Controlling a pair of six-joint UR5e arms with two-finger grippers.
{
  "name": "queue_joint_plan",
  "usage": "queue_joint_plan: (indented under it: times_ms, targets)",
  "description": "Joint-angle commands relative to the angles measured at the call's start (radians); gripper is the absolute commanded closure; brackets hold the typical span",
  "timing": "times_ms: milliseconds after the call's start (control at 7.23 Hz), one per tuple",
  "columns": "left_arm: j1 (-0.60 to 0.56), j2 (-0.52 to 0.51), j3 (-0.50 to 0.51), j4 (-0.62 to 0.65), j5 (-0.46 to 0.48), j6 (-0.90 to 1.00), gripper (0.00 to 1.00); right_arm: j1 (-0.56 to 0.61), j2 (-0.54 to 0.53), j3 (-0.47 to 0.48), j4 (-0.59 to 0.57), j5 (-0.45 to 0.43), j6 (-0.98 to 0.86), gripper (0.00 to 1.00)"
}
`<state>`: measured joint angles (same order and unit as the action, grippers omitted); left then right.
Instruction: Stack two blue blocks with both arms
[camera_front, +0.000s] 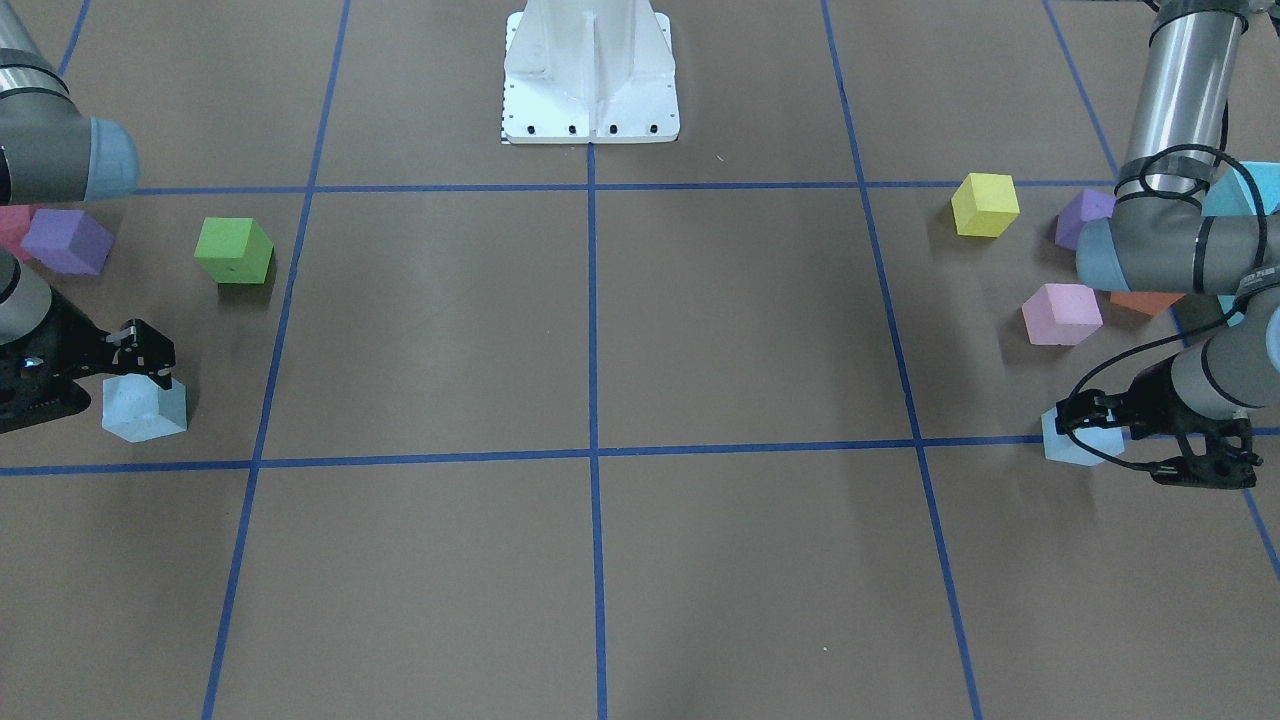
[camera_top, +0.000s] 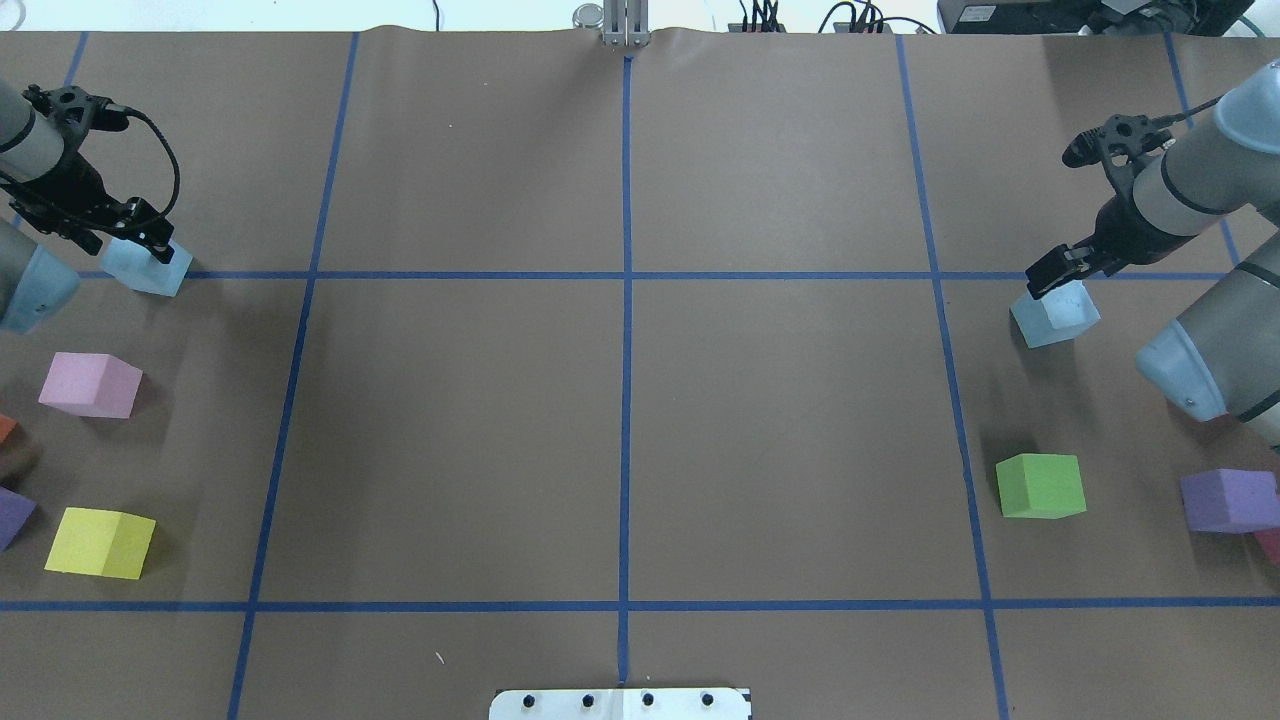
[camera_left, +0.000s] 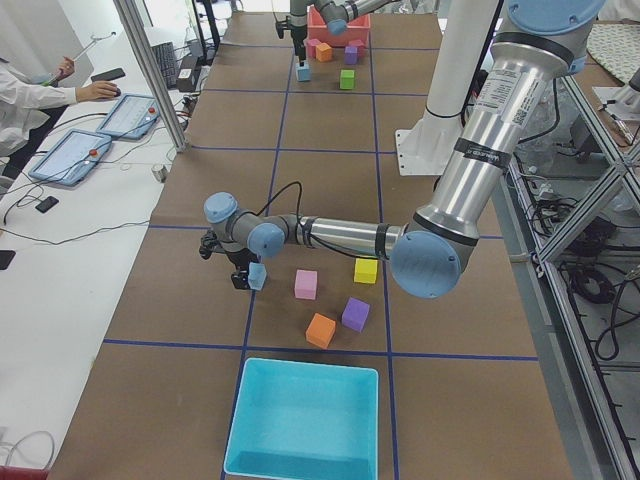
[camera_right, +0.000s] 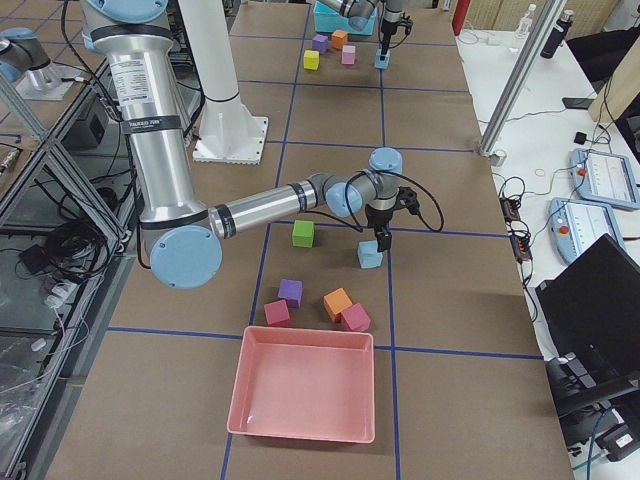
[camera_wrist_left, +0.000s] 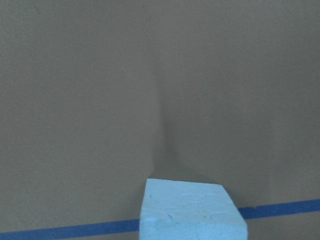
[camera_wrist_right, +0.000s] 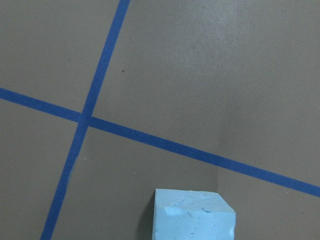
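Your left end effector (camera_top: 152, 244) is by the left blue cube (camera_top: 150, 272), and your right end effector (camera_top: 1048, 280) by the right blue cube (camera_top: 1058, 318), at opposite ends of the tabletop (camera_top: 620, 420). I can't tell whether either one is open or closed on its cube; if one pinches only near an edge, I think a cube may twist or slip out while you carry it.

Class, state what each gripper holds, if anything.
Whether the left gripper holds the left pale blue foam cube or is open: cannot tell; right gripper likewise with the right pale blue foam cube. Lifted or not: not lifted.
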<state>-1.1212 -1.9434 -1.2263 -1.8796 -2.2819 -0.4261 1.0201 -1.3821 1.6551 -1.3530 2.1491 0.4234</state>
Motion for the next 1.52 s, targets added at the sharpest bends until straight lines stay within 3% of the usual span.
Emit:
queue_joint_plan:
  times_ms: [0, 138, 277, 415, 691, 830, 1383]
  targets:
    - [0.015, -0.002, 0.001, -0.004, 0.004, -0.006, 0.13, 0.0, 0.0, 0.0, 0.0, 0.0, 0.0, 0.0]
    - [0.017, -0.002, -0.001, -0.004, 0.004, -0.008, 0.31, 0.0, -0.003, -0.001, 0.0, 0.0, 0.0, 0.0]
    - [0.018, -0.003, -0.001, -0.004, 0.004, -0.01, 0.37, -0.002, -0.005, -0.003, 0.0, 0.0, 0.0, 0.01]
    - [0.018, -0.003, -0.001, -0.004, 0.004, -0.008, 0.37, -0.002, -0.009, -0.021, 0.006, -0.005, 0.0, 0.02]
    - [0.018, -0.006, -0.002, -0.004, 0.004, -0.022, 0.37, -0.014, -0.003, -0.137, 0.169, -0.021, 0.049, 0.02]
    - [0.018, -0.009, -0.004, -0.004, 0.002, -0.025, 0.38, -0.037, 0.0, -0.136, 0.201, -0.02, 0.127, 0.02]
    - [0.018, -0.006, -0.005, -0.004, 0.004, -0.025, 0.39, -0.054, -0.001, -0.136, 0.204, -0.032, 0.114, 0.05]
